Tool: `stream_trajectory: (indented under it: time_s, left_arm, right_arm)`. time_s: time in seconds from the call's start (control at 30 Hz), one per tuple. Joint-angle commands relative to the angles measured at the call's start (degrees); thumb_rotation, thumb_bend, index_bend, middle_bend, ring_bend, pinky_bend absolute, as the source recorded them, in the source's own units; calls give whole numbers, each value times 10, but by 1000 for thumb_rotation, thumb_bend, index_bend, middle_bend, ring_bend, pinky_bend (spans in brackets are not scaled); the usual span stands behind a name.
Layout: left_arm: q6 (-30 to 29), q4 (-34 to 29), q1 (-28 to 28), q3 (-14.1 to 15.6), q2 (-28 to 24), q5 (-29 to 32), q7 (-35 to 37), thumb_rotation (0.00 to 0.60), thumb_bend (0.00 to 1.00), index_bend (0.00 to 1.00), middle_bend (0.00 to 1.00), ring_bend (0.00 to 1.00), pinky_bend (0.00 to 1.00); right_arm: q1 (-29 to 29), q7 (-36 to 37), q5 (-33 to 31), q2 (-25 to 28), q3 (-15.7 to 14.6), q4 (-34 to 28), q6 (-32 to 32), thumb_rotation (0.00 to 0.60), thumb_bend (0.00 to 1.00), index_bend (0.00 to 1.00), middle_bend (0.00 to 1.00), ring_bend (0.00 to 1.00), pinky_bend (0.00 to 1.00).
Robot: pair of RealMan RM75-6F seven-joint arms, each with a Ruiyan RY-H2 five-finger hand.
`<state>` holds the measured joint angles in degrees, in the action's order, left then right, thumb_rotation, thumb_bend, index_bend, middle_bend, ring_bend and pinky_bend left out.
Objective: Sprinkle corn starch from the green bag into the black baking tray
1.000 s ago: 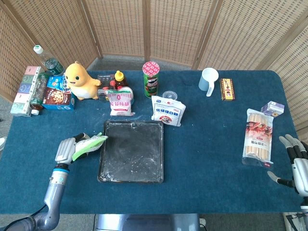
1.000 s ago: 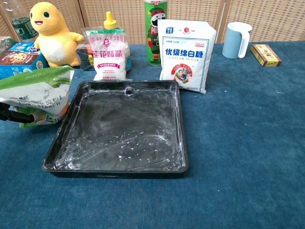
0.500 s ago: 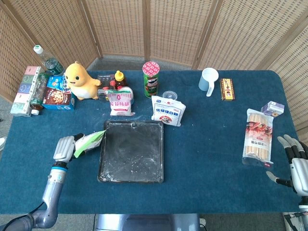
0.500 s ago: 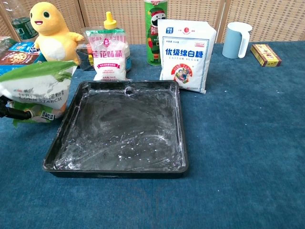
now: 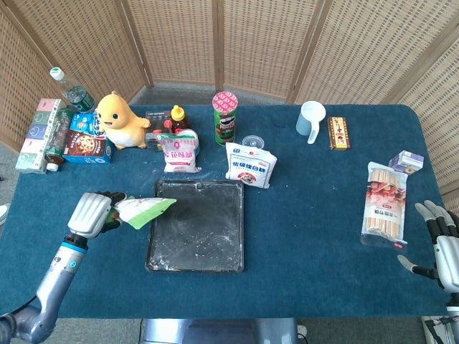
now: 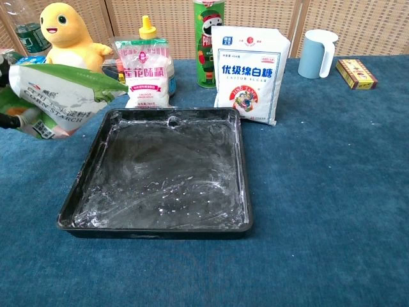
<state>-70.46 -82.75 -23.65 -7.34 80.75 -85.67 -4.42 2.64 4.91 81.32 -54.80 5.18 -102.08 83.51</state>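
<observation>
My left hand (image 5: 90, 213) grips the green and white corn starch bag (image 5: 143, 211) just left of the black baking tray (image 5: 197, 247). The bag (image 6: 61, 99) is tipped sideways, its top end pointing right over the tray's (image 6: 246, 192) far left corner. White powder streaks the tray floor. In the chest view only a dark bit of the left hand (image 6: 9, 121) shows at the frame's left edge. My right hand (image 5: 441, 240) hovers at the table's right front edge, fingers spread, holding nothing.
Behind the tray stand a sugar bag (image 5: 250, 164), a smaller white bag (image 5: 181, 152), a green chip can (image 5: 224, 118), a sauce bottle (image 5: 177, 116) and a yellow plush toy (image 5: 119, 121). Boxes and bottles (image 5: 61, 132) crowd the far left. A packet of wooden sticks lies near the right hand.
My left hand has lifted the bag higher and tilted it further over, so its top now points right above the tray's corner. The right hand has stayed put.
</observation>
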Motion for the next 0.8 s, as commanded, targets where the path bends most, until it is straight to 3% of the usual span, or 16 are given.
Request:
stream_trajectory:
  time_s: [0.03,0.53,0.8]
  left_arm:
    - [0,-33,-14,-3,-29,-16,-53,600,466,606,598,601,619]
    - [64,-125,-79,-9,-104,-41,-354,600,474,627,616,602,619]
    - [89,-155,-96,-6,-122,-33,-457,600,475,635,624,603,619]
  right_arm:
    - [0,1,0,0,0,0,-1,600,52,85,0,0,0]
    - [1,-1,0,-1,0,1,-2,600,53,86,0,0,0]
    - [-1,8,2,4,1,0,4,600,52,86,0,0,0]
